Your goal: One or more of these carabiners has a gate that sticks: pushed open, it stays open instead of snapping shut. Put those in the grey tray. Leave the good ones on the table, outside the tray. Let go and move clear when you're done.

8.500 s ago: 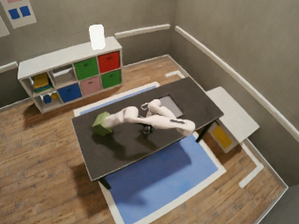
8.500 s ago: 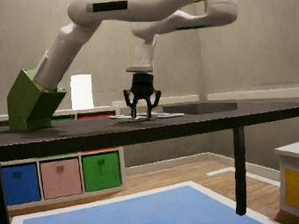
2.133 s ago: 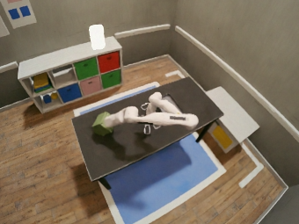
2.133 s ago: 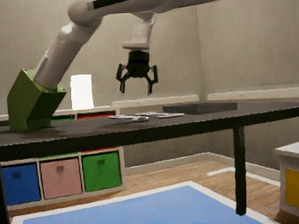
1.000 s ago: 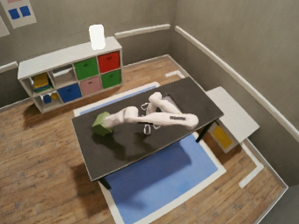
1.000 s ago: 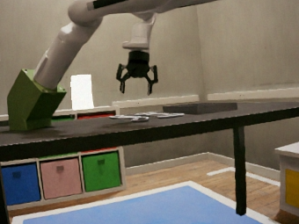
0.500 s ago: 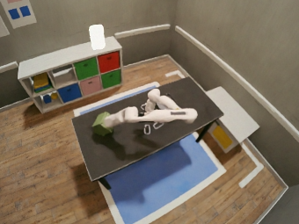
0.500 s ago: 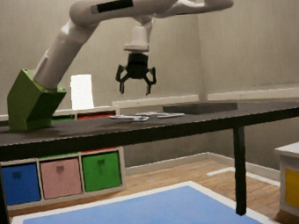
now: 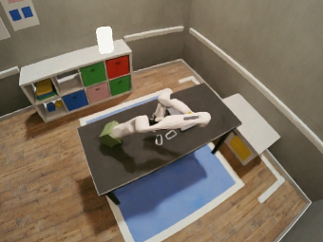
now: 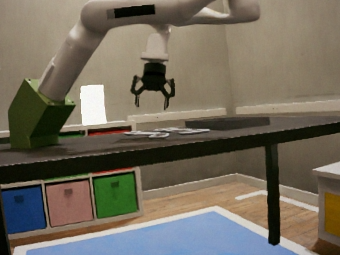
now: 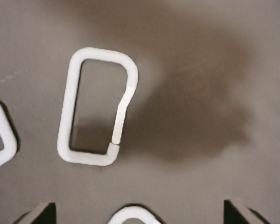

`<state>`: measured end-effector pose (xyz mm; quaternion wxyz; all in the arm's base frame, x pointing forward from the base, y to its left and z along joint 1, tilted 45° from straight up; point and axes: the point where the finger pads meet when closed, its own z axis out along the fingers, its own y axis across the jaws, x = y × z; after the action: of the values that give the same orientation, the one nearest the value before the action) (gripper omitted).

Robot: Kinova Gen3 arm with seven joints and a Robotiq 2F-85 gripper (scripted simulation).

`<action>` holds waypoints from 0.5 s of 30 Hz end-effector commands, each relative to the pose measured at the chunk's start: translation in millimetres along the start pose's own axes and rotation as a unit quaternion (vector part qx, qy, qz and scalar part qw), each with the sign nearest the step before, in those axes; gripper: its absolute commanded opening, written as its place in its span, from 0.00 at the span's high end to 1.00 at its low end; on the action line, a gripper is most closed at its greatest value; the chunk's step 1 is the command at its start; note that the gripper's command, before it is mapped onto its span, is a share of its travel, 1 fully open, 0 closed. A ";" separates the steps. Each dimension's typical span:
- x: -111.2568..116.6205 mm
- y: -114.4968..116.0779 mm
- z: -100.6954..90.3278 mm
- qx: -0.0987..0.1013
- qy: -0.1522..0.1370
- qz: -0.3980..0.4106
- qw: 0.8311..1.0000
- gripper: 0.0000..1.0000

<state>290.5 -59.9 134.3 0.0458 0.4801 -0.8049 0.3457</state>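
White carabiner flat on the dark table, unlabelled, beneath fingers spread apart, empty.

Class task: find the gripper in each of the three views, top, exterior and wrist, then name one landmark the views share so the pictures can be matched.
Top: the gripper is a dark spot at centre, mostly hidden under the white arm.
Exterior: it hangs open at upper centre, above the carabiners.
Wrist: only the dark fingers show at the bottom corners.
Shared landmark: the white carabiners on the dark table.
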 end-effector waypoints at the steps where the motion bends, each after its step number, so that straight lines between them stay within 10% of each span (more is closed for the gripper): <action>1: -7.4 -0.2 -2.1 0.006 -0.003 -0.013 1.000 0.00; 7: -7.4 -0.2 -2.1 0.006 -0.003 -0.013 1.000 0.00; 8: -13.8 -7.9 -49.7 0.001 -0.002 -0.006 1.000 0.00; 15: -13.8 -7.9 -49.7 0.001 -0.002 -0.006 1.000 0.00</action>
<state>289.4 -25.1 161.6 0.0488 0.4858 -0.8045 0.3382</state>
